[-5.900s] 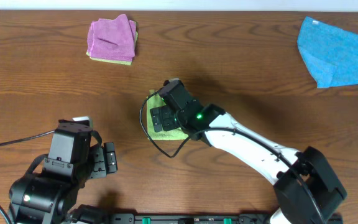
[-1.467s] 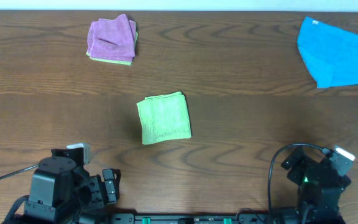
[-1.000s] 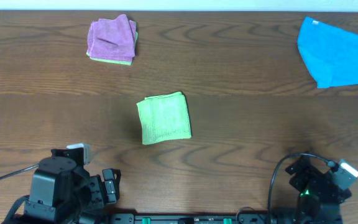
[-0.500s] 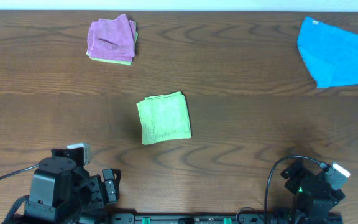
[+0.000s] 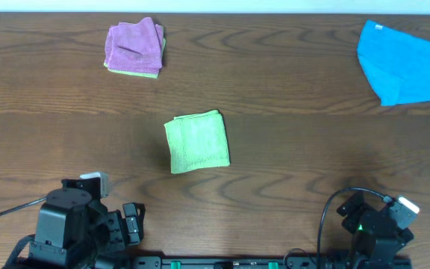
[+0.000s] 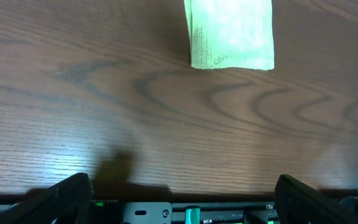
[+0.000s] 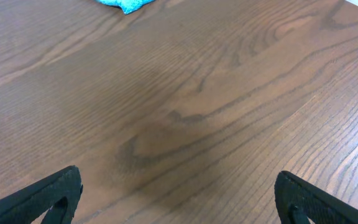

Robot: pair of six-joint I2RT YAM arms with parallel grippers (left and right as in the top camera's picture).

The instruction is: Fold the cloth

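Note:
A green cloth [image 5: 196, 141] lies folded into a small square in the middle of the table; its near end shows at the top of the left wrist view [image 6: 231, 34]. My left gripper [image 6: 179, 202] is open and empty at the table's front left edge, well short of the cloth. My right gripper [image 7: 178, 199] is open and empty over bare wood at the front right. In the overhead view both arms are drawn back, the left [image 5: 129, 223] and the right [image 5: 372, 220], far from the green cloth.
A folded pink cloth on a green one [image 5: 134, 47] sits at the back left. An unfolded blue cloth [image 5: 405, 62] lies at the back right; its corner shows in the right wrist view [image 7: 124, 4]. The table's front edge [image 6: 185, 198] is just below the left gripper.
The right arm, which was on the green cloth, has let go and pulled back to the front right. Over the last second it only shifted slightly. The cloth and the left arm stayed still.

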